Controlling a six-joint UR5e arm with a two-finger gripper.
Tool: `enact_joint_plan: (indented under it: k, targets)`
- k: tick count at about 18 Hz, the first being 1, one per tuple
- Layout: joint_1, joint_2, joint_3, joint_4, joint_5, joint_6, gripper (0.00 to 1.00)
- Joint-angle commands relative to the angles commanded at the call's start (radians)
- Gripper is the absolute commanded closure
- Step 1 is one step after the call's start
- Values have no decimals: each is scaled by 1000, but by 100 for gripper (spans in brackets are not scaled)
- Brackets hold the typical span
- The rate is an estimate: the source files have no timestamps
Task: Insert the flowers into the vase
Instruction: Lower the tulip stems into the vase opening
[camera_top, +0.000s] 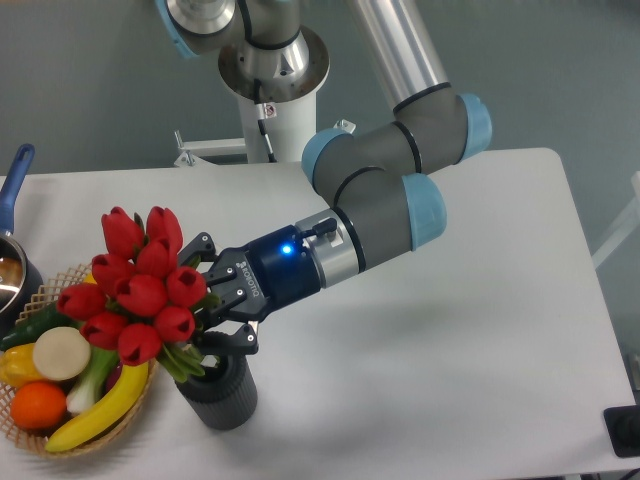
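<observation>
The gripper (205, 300) is clamping its two fingers on the green stems of the flowers (138, 289), whose red heads are leaning out ahead of the fingertips over the wicker basket (30, 432). About ten tulips are showing. The stem ends are sitting in the mouth of the single ribbed grey vase (219, 391), directly below the fingers.

just one fixed view is given here, set high in front of the table (480, 300) and angled down at it. the arm's base (270, 90) is seen at the top of the frame, facing the camera. most of the tabletop is taken in from fairly close.
</observation>
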Motion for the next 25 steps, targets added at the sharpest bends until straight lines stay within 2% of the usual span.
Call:
enact_joint_plan:
  k: [6, 13, 20, 25]
  targets:
    - [0, -11, -20, 0, 0, 0, 67]
    - [8, -51, -38, 0, 2, 2, 67]
    - [23, -54, -94, 0, 2, 72, 67]
    - [23, -54, -106, 0, 5, 74, 67]
